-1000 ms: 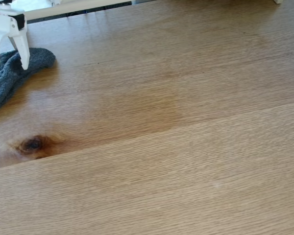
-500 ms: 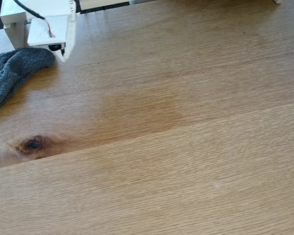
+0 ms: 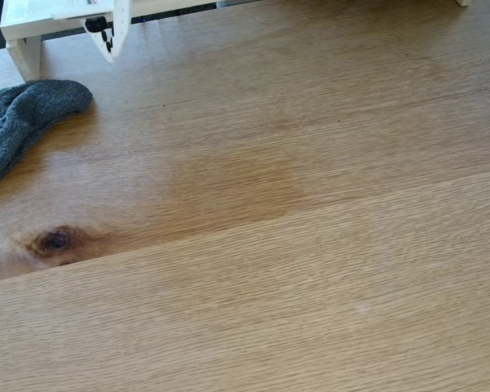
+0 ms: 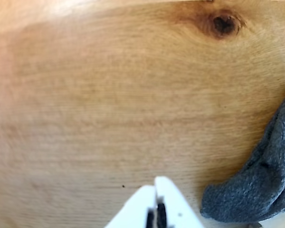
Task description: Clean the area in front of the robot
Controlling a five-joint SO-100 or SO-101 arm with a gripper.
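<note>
Area [image 3: 310,245] bare oak; grey cloth [image 4: 261,180] lying loose beside gripper [image 4: 156,190], jaws closed, empty.

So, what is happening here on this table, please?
A white robot arm is at the far edge of a wooden table. Its gripper is shut and empty, raised above the wood. A dark grey cloth lies apart from it on the table, to its right in the wrist view; nothing is touching it. A dark knot and a darker tan patch show in the wood.
</note>
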